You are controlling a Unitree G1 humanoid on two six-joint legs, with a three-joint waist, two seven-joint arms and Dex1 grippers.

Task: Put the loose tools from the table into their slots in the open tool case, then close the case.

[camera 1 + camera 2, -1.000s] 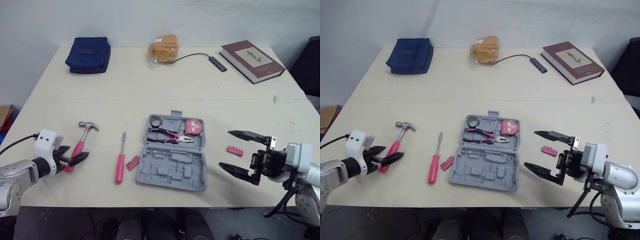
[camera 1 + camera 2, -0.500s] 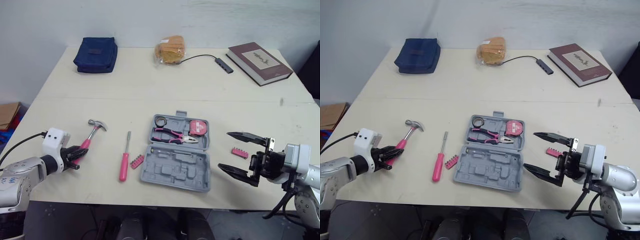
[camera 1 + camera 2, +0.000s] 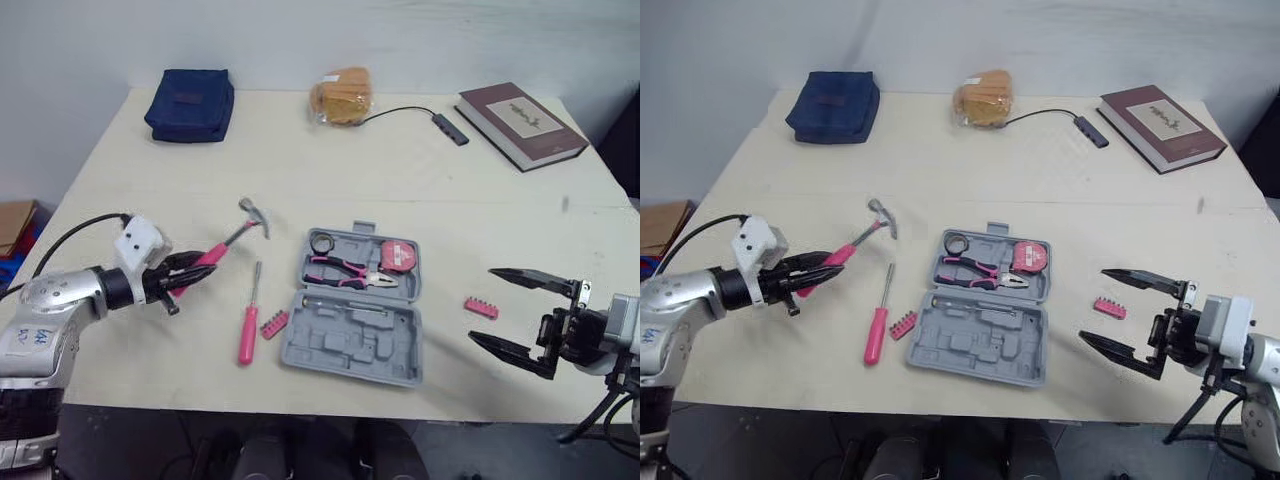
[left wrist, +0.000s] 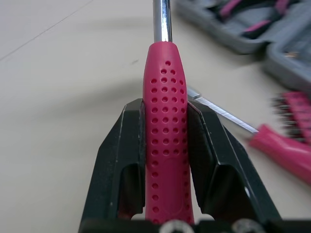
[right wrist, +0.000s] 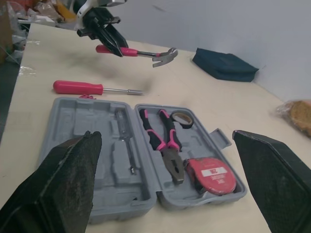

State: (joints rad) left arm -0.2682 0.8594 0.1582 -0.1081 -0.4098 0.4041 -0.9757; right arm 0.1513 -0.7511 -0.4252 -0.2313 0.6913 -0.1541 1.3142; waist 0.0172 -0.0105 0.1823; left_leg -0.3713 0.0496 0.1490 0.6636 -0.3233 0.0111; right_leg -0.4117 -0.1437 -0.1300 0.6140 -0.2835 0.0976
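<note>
Early in the job, by the look of it. Already seated in the open tool case (image 3: 350, 338): pliers (image 3: 345, 270) and tape measure (image 3: 397, 256). Pinched by its pink handle in the left jaws and lifted off the surface (image 3: 300, 170), left of the case: the hammer (image 3: 228, 240), not yet slotted. Lying loose: screwdriver (image 3: 244, 325) and one bit strip (image 3: 272, 323) just beside the case, a second bit strip (image 3: 481, 308) on its other side, near the right jaws, spread wide and empty. Lid not yet shut. Pale, matt surface; along its far edge a blue pouch (image 3: 190, 104), bagged bread (image 3: 340, 97), a cable hub (image 3: 443, 128), a book (image 3: 520, 123). Plain light wall behind.
</note>
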